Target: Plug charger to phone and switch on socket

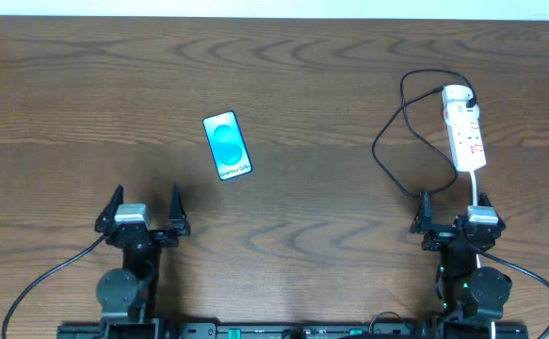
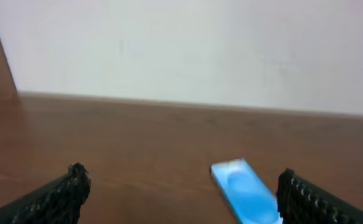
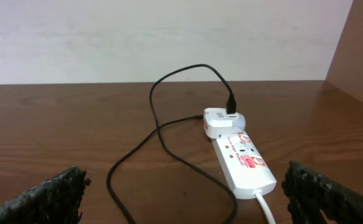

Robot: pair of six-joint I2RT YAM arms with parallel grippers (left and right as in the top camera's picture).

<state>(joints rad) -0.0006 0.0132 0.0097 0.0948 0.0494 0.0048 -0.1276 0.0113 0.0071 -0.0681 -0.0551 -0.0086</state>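
The phone (image 1: pixel 227 145) lies flat on the table left of centre, blue screen up, ahead and to the right of my left gripper (image 1: pixel 146 196). In the left wrist view the phone (image 2: pixel 246 193) sits near the right finger of the open, empty gripper (image 2: pixel 181 180). The white socket (image 1: pixel 463 132) lies at the right, just ahead of my open, empty right gripper (image 1: pixel 453 202). The charger's black cable (image 1: pixel 387 141) runs from a white adaptor on the socket's far end and loops left. In the right wrist view the socket (image 3: pixel 243 158) and cable (image 3: pixel 153 134) lie ahead of the gripper (image 3: pixel 184 177). The cable's small tip is hidden.
The socket's white lead (image 3: pixel 265 208) runs back toward the right arm. The wooden table (image 1: pixel 312 75) ends at a pale wall behind. A wooden side panel (image 3: pixel 362 56) stands at the right.
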